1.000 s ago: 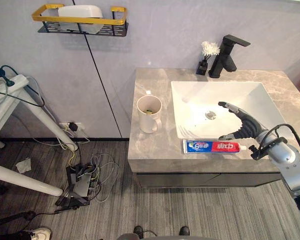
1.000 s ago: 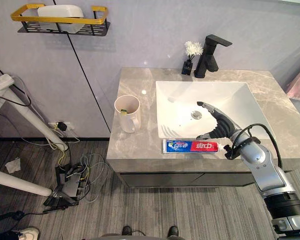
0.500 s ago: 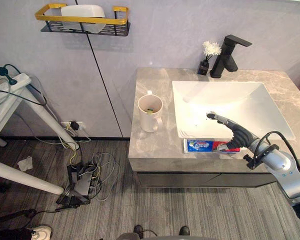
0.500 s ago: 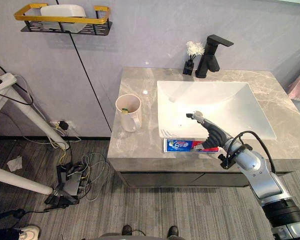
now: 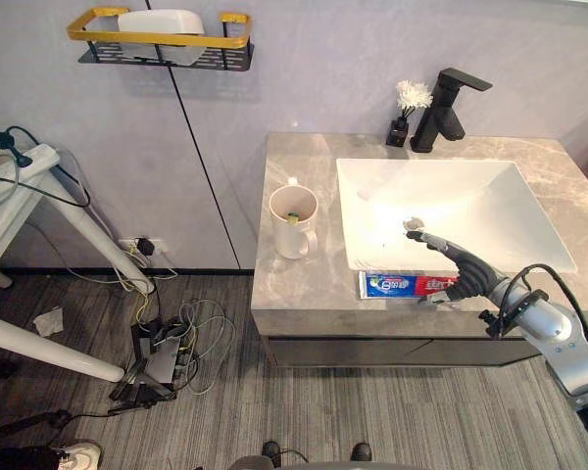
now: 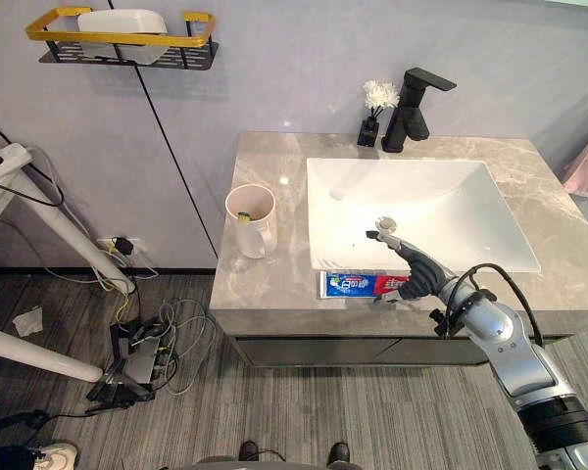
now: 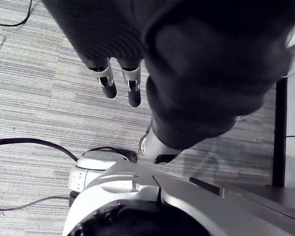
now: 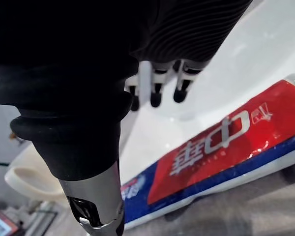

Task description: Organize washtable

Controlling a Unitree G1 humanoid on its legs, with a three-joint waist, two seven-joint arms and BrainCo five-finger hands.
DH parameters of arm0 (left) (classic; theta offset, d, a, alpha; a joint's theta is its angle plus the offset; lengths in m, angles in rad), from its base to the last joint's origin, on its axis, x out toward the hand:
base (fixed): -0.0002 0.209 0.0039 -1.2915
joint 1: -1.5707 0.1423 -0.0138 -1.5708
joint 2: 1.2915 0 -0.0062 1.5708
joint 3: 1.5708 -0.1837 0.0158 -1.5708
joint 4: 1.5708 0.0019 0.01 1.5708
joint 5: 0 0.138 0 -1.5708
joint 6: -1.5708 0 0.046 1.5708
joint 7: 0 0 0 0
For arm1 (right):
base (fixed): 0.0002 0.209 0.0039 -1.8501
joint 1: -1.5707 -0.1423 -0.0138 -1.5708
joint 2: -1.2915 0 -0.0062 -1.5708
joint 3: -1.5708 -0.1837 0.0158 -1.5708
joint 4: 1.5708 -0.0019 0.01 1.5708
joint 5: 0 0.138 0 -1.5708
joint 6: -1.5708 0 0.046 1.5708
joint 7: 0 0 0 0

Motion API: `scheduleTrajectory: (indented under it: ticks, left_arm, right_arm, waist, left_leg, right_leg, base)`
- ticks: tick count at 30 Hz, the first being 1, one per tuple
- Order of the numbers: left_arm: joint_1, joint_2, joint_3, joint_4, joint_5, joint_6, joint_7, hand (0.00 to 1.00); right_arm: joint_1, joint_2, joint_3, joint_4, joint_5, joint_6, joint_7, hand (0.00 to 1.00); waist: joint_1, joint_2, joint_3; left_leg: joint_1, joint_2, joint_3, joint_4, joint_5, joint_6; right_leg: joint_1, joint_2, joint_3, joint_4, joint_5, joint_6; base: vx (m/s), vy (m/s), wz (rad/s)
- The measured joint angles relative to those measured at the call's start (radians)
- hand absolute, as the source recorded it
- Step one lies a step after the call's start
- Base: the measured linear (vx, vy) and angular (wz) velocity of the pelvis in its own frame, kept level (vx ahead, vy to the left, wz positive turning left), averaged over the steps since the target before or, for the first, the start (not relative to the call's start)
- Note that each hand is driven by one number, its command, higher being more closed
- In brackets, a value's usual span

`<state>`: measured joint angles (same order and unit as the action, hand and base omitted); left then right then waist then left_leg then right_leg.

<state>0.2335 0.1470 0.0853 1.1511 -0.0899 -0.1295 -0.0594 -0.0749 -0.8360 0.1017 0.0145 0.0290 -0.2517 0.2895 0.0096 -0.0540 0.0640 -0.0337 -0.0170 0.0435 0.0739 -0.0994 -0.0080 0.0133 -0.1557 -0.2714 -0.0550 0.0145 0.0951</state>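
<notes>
Now the right hand [image 5: 467, 272] hovers low over the red right end of the toothpaste tube [image 5: 397, 285], fingers straight and slightly apart, clasping nothing, reaching past the near rim of the sink [image 5: 490, 196]. This 1 tube lies flat on the near strip of the countertop [image 5: 304, 294], right of the mug [image 5: 293, 221]. The left hand [image 7: 107, 78] hangs above the floor, fingers straight.

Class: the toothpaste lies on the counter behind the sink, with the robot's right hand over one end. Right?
No. The left eye view shows the toothpaste on the counter in front of the sink, with the right hand over one end.
</notes>
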Motion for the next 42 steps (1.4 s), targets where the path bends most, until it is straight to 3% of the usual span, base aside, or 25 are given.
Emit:
scheduleTrajectory:
  ticks: [13, 42]
  left_arm:
    - [0.0, 0.005, -0.017, 0.003, -0.014, 0.0, -0.002, 0.0]
    - [0.0, 0.006, -0.017, -0.003, -0.026, -0.006, -0.002, 0.0]
  right_arm:
    - [0.04, -0.012, 0.019, 0.01, -0.003, -0.003, 0.018, 0.0]
    - [-0.058, -0.043, 0.016, 0.143, -0.039, -0.003, -0.029, 0.0]
  waist:
    - [-0.005, 0.0, 0.0]
    - [0.0, -0.005, 0.031]
  left_leg:
    - [-0.01, 0.001, 0.028, 0.003, 0.0, 0.0]
    - [-0.058, 0.001, 0.043, 0.009, 0.0, 0.0]
  right_leg:
    - [-0.023, -0.001, 0.031, -0.002, 0.014, 0.001]
    - [-0.083, 0.001, 0.055, -0.001, 0.027, -0.003]
  base:
    - [-0.02, -0.001, -0.07]
    - [-0.03, -0.007, -0.02]
